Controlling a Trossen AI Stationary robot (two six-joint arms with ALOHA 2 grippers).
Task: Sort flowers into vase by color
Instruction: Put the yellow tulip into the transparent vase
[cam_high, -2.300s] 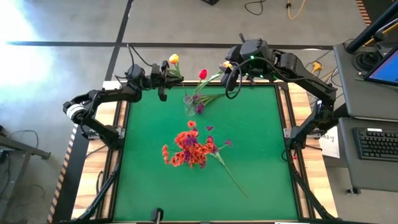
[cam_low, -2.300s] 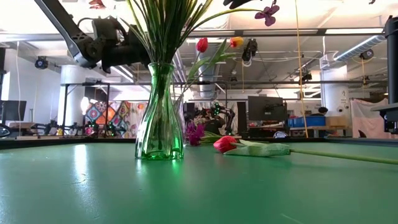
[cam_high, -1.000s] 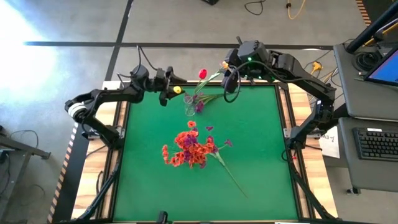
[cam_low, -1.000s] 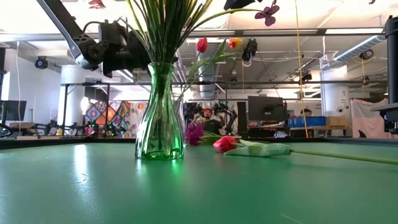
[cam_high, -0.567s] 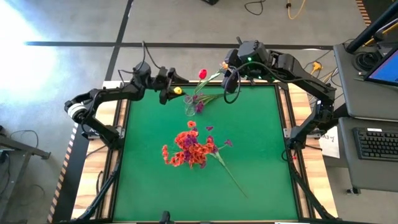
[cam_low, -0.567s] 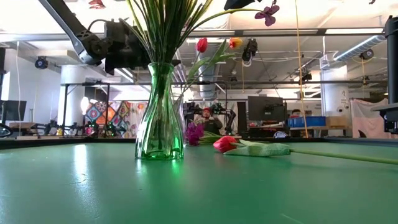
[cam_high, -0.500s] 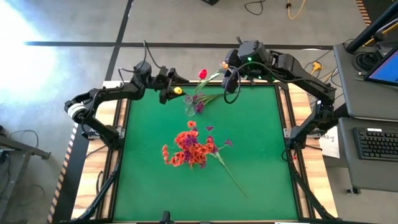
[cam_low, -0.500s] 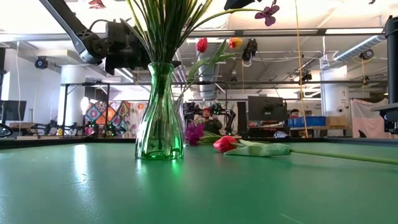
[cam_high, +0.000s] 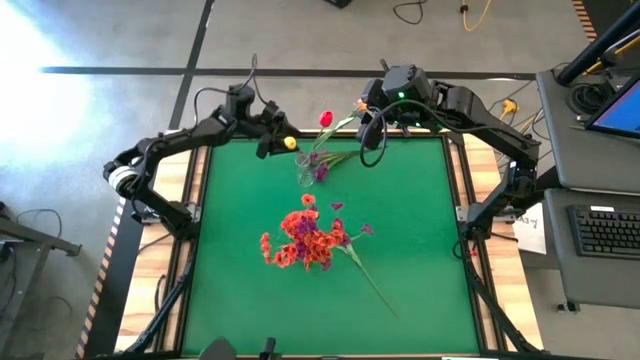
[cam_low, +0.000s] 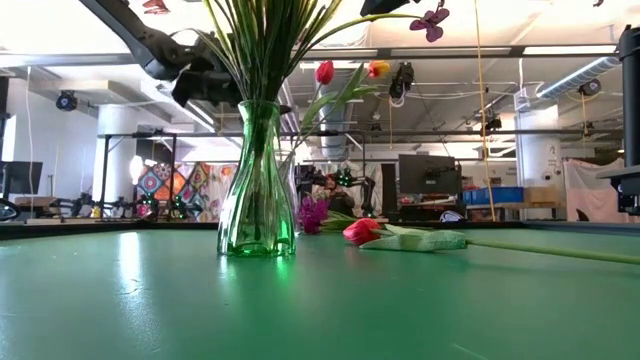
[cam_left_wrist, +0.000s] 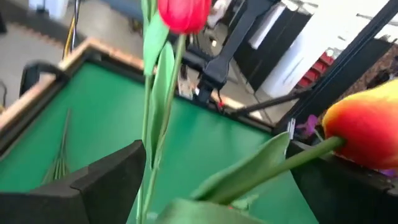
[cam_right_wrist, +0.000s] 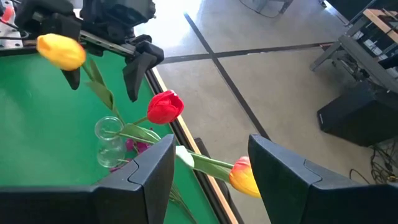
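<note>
Black fingers of the left gripper spread wide, holding nothing. Yellow tulip head sits just beside them. Its stem slants down, clear of both fingers, into the small glass vase.

Right gripper: fingers parted about halfway, not clamped on anything I can see. Stem and leaf of an orange-tinged tulip cross the gap between them. The head lies close against one finger; contact uncertain.

Small glass vase stands upright on the green table close to the far edge, a little left of that edge's middle, between the two grippers. Red tulip rises from it and leans out over the far edge. A purple spray lies on the table just beside the vase's base, on its right side.

Both arms reach in from the table's sides, the left from the left, the right from the right. Both grippers hang above the far edge.

Outward, toward the middle of the table: tall green vase, upright, packed with green stems. From above only its heads show, a mass of orange-red and purple sprays.

One pink-red tulip lies flat on the table beside the tall vase, well apart from the small one. Its stem trails off toward the right edge.
</note>
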